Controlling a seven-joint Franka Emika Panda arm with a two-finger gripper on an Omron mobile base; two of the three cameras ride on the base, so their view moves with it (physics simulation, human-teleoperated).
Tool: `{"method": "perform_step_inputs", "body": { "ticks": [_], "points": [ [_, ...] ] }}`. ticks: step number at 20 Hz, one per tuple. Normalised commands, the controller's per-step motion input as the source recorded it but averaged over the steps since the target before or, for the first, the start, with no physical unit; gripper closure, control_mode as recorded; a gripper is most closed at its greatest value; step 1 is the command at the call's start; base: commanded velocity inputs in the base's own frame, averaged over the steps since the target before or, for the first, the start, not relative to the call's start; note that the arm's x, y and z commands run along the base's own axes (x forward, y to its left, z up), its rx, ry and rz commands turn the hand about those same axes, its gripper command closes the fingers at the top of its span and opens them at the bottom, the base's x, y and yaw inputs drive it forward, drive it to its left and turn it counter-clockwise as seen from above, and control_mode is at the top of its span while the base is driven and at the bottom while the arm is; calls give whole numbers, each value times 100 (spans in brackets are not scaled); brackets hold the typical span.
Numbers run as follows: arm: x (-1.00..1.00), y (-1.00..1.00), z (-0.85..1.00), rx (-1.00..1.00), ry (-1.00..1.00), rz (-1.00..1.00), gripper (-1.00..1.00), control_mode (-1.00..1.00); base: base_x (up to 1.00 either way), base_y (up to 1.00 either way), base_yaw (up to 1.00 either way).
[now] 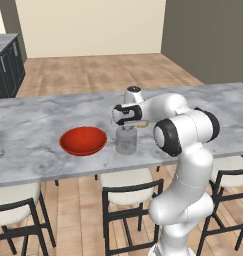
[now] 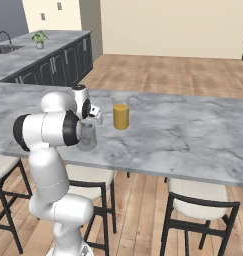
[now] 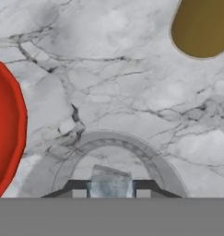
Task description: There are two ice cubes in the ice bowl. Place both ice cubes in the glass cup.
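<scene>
Pale translucent ice cube (image 3: 110, 182) between fingers (image 3: 145, 188), above glass cup (image 3: 62, 163)

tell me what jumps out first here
The white arm's end effector hangs right over the glass cup with an ice cube between its fingertips. A glossy red bowl sits beside the cup on the marble counter, and a yellow-orange cup stands just beyond.

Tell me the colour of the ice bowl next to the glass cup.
Glossy red. The ice bowl shows best in the left base view, on the grey marble counter beside the glass cup.
</scene>
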Motion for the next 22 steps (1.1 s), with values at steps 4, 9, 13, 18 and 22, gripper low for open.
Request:
{"method": "perform_step_inputs", "body": {
  "ticks": [4, 9, 13, 18, 22],
  "points": [
    [18, 0, 0, 0, 1, -3, -100, -100, 0, 0, 0],
    [-20, 0, 52, -2, -11, -3, -100, -100, 0, 0, 0],
    [-100, 0, 36, -6, -30, 1, -100, -100, 0, 0, 0],
    [-100, 2, 23, -2, -23, 0, -100, -100, 0, 0, 0],
    [-100, 14, 17, 0, -12, 0, -100, -100, 0, 0, 0]
  ]
}}
